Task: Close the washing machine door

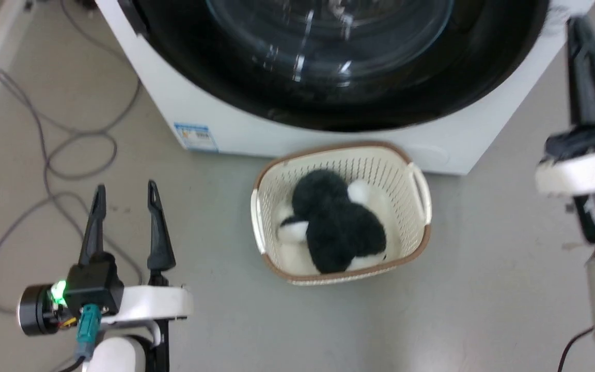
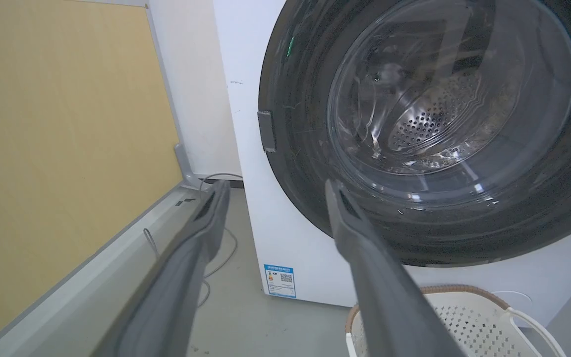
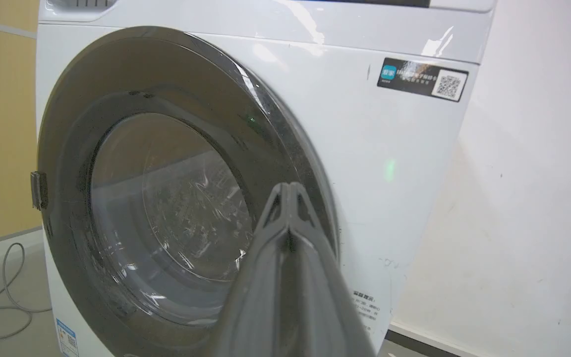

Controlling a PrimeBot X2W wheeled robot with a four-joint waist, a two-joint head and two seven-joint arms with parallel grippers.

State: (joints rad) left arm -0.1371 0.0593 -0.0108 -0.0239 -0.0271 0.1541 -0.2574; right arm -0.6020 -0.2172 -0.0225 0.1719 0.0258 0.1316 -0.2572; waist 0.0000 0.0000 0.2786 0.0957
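The washer [image 1: 235, 129] stands far centre, its door [image 1: 256, 88] lying flat against the white front, a black ring around clear glass; just near of it on the floor sits the basket [image 1: 375, 168] holding a black-and-white plush [image 1: 339, 227]; a grey cable [image 1: 70, 139] loops at left. The left gripper [image 1: 126, 186] hangs near left above the floor, fingers spread wide, holding nothing; the right gripper [image 3: 289, 191], fingers pressed together, points at the door's right rim, contact unclear; a blue label [image 1: 195, 137] marks the washer's lower left corner.
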